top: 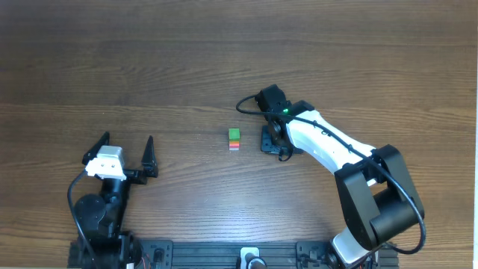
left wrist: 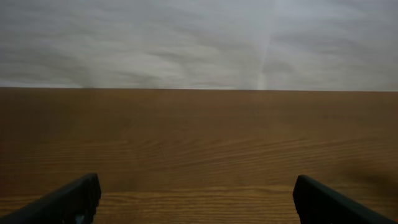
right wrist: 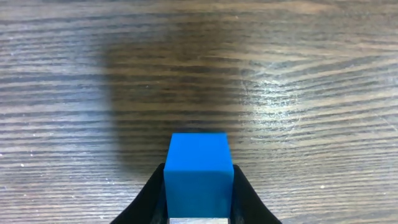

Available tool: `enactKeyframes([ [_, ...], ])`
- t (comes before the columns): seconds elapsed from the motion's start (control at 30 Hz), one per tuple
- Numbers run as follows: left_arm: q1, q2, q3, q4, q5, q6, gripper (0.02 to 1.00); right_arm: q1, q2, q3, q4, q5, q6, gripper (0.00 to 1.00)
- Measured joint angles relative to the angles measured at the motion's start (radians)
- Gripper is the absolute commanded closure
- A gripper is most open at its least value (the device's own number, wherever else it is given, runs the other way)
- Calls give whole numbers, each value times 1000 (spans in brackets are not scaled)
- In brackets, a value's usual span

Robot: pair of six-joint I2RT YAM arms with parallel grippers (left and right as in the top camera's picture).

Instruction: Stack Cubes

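Wood-grain counter (top: 224, 45), dark brown, grain running from left edge to right edge; pale wall (left wrist: 186, 43) behind its far edge in the left wrist view.

Item 1: blue cube (right wrist: 199, 165). Uniform blue faces. Clamped between the two fingers of the right gripper (right wrist: 199, 186), one finger pressed against each side face, top face turned to the wrist camera. Edges lie square to the grain. Bare wood and a dark shadow under it; whether it touches the counter cannot be told.

Item 2: green cube (top: 234, 134). Sits on top of item 3, about mid-counter, sides square to the counter's edges.

Item 3: orange-red cube (top: 234, 145). Middle of the stack, resting on a pink cube. The stack stands upright, its long axis vertical, just beside the right gripper on the side nearer the left edge, with a gap between them.

Item 4: left gripper (top: 127, 142). Spread wide, nothing between its black fingers (left wrist: 68, 200). Near the front edge toward the left, well apart from the stack, pointing to the far edge.
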Motion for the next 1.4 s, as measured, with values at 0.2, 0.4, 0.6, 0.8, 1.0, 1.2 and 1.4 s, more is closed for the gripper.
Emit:
enactKeyframes([
  [0.2,0,0,0,0,0,0,18,0,-134,10,-98,-9,0,961],
  [0.4,0,0,0,0,0,0,18,45,-307,201,-317,11,5,976],
  [0.6,0,0,0,0,0,0,18,186,-294,426,-457,45,52,987],
  [0.8,0,0,0,0,0,0,18,271,-156,541,-491,45,100,989],
  [1.0,0,0,0,0,0,0,18,284,-19,569,-491,42,132,989],
  [1.2,0,0,0,0,0,0,18,286,37,569,-475,27,143,989],
  [1.4,0,0,0,0,0,0,20,294,50,570,-459,11,148,989],
])
